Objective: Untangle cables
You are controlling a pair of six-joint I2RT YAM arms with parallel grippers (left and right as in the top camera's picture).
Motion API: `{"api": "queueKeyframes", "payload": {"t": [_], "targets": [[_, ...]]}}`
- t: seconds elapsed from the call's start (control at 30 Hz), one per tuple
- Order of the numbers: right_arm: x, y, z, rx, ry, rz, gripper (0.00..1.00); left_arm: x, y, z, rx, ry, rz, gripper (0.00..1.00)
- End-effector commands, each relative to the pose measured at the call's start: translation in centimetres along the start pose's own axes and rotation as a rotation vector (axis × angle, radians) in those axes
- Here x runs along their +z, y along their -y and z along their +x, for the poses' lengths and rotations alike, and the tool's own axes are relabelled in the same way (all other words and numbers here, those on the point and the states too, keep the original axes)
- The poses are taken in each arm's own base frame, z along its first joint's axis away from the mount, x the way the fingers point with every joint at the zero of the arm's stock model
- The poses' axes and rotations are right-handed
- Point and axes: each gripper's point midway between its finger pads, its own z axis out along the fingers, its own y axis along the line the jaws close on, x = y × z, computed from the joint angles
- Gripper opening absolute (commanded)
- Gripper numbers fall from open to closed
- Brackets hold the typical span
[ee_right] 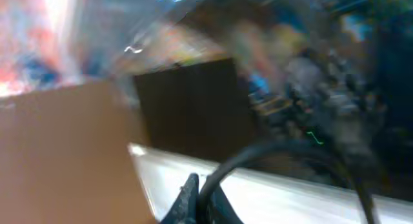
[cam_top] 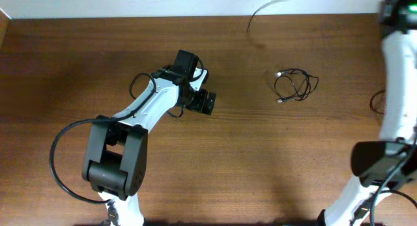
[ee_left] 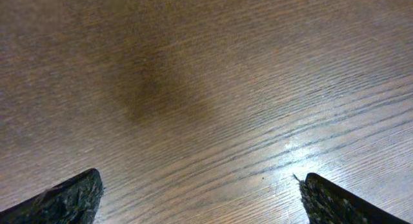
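Note:
Some of the cables [cam_top: 294,84] lie as a small tangle of thin black loops with a silvery plug end on the wooden table, right of centre in the overhead view. My left gripper [cam_top: 203,102] is well to their left, open and empty, its two fingers [ee_left: 200,198] spread wide over bare wood. My right gripper [ee_right: 199,201] is raised at the far right corner and faces away from the table. Its view is blurred, the fingertips look pressed together, and a black cable held between them arcs away. No cables show in the left wrist view.
A thin cable held by the right gripper swings in the air over the table's back edge. A dark cable loop [cam_top: 376,101] lies by the right arm [cam_top: 397,89]. The left arm [cam_top: 140,115] stretches diagonally across the left half of the table [cam_top: 260,161].

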Motion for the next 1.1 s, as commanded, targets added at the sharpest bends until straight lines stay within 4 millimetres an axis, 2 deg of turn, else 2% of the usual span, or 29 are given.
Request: {"api": "queueKeyframes", "payload": {"t": [0.0,0.07,0.13,0.17,0.23,0.3,0.37,0.4,0.5,0.53,0.57,0.6,0.63,0.67,0.8,0.87,0.9,0.93,1.0,1.07], "targets": [[-4.7,7.7,1.0,-0.056,-0.071,0.285,0.04,0.2,-0.1,-0.1,-0.014,-0.002,-0.006,0.99],[-8.3,12.8,3.1,-0.034,-0.144,0.527,0.04,0.2,-0.1,-0.1,-0.014,-0.002,-0.007,0.99],[-11.9,16.7,5.7,-0.01,-0.232,0.729,0.04,0.2,-0.1,-0.1,-0.014,-0.002,-0.007,0.99],[-13.0,17.7,6.7,0.001,-0.269,0.775,0.04,0.2,-0.1,-0.1,-0.014,-0.001,-0.006,0.99],[-15.4,21.0,10.9,0.01,-0.396,0.869,0.04,0.2,-0.1,-0.1,-0.014,-0.001,-0.007,0.99],[-16.8,23.5,13.9,0.052,-0.454,0.932,0.04,0.2,-0.1,-0.1,-0.018,-0.001,-0.006,0.99],[-17.6,25.7,17.8,0.119,-0.513,0.946,0.04,0.2,-0.1,-0.1,-0.051,-0.001,-0.007,0.99],[-18.1,26.9,20.4,0.164,-0.549,0.948,0.04,0.2,-0.1,-0.1,-0.07,-0.001,-0.006,0.99],[-18.4,28.7,25.3,0.23,-0.617,0.947,0.05,0.2,-0.1,-0.1,-0.074,-0.001,-0.007,0.99],[-18.4,29.0,26.8,0.25,-0.639,0.943,0.15,0.2,-0.1,-0.1,-0.074,-0.001,-0.007,0.99],[-18.3,29.1,28.2,0.269,-0.661,0.939,0.48,0.2,-0.1,-0.1,-0.074,-0.001,-0.006,0.99],[-18.1,29.1,29.1,0.281,-0.678,0.935,0.77,0.2,-0.1,-0.1,-0.074,-0.001,-0.006,0.99],[-17.8,28.9,29.7,0.286,-0.689,0.932,0.99,0.2,-0.1,-0.1,-0.077,-0.001,-0.007,0.99],[-17.5,28.8,29.8,0.282,-0.692,0.929,0.98,0.2,-0.1,-0.1,-0.082,-0.001,-0.007,0.99],[-16.2,27.2,26.4,0.265,-0.647,0.95,0.99,0.2,-0.1,-0.1,-0.091,-0.001,-0.007,0.99],[-17.7,26.9,24.2,0.284,-0.612,1.112,0.98,0.2,-0.1,-0.1,-0.091,0.0,-0.007,0.99],[-19.5,26.7,22.6,0.276,-0.591,1.261,0.99,0.2,-0.1,-0.2,-0.091,0.002,-0.007,0.99],[-20.3,26.6,22.0,0.255,-0.592,1.318,0.98,0.2,-0.1,-0.2,-0.09,0.003,-0.006,0.99],[-21.6,26.2,22.1,0.226,-0.648,1.381,0.98,0.2,-0.1,-0.3,-0.09,0.007,-0.006,0.99],[-23.0,25.0,24.4,0.279,-0.76,1.395,0.98,0.2,-0.1,-0.4,-0.089,0.011,-0.006,0.99]]}}
